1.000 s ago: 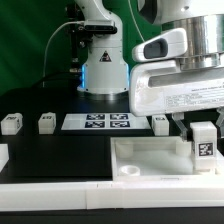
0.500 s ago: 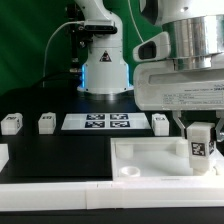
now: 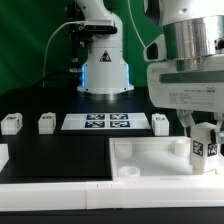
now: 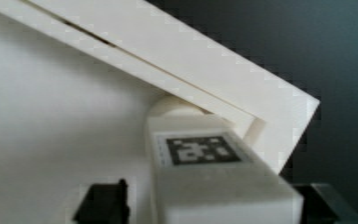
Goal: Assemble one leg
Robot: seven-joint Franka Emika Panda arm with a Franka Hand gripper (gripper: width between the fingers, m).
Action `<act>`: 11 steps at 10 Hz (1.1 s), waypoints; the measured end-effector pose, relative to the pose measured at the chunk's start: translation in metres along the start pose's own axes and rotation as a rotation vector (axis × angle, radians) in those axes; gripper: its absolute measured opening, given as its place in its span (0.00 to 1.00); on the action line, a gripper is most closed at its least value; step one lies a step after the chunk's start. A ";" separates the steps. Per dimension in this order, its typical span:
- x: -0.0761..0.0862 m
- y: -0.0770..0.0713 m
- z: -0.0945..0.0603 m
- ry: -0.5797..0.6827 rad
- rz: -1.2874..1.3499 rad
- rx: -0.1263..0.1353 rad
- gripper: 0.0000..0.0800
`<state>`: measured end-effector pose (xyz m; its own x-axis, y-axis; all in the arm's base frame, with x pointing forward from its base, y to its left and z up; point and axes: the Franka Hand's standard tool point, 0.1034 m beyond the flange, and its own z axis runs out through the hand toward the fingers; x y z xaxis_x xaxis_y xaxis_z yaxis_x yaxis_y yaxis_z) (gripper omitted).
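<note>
My gripper (image 3: pixel 205 128) is at the exterior view's right, just opening around a leg (image 3: pixel 207 146), a small white squarish post with a black-and-white tag. The leg stands upright at the near right corner of the large flat white tray-like part (image 3: pixel 150 158). In the wrist view the leg (image 4: pixel 202 155) fills the middle with its tag facing the camera, and the gripper (image 4: pixel 208 205) has a dark finger on each side of it. The leg's lower end, against the tray part's raised corner rim (image 4: pixel 247 95), is hidden. Three more legs (image 3: pixel 11 123) (image 3: pixel 46 123) (image 3: pixel 161 122) lie in a row on the black table.
The marker board (image 3: pixel 97 122) lies flat between the loose legs. The robot's base (image 3: pixel 103 70) stands behind it, with cables and a green backdrop. A white piece (image 3: pixel 3 155) shows at the left edge. A white strip (image 3: pixel 60 195) runs along the table's front.
The gripper has turned about its axis, and the leg between its fingers has turned with it. The loose legs have not moved.
</note>
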<state>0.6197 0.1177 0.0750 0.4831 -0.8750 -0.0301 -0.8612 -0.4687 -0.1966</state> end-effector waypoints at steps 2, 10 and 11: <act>0.000 0.000 0.000 0.000 -0.120 0.000 0.65; -0.002 0.000 0.002 0.014 -1.035 -0.029 0.81; -0.003 0.001 0.003 0.018 -1.192 -0.043 0.81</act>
<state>0.6183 0.1199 0.0725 0.9801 0.1130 0.1631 0.1240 -0.9905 -0.0587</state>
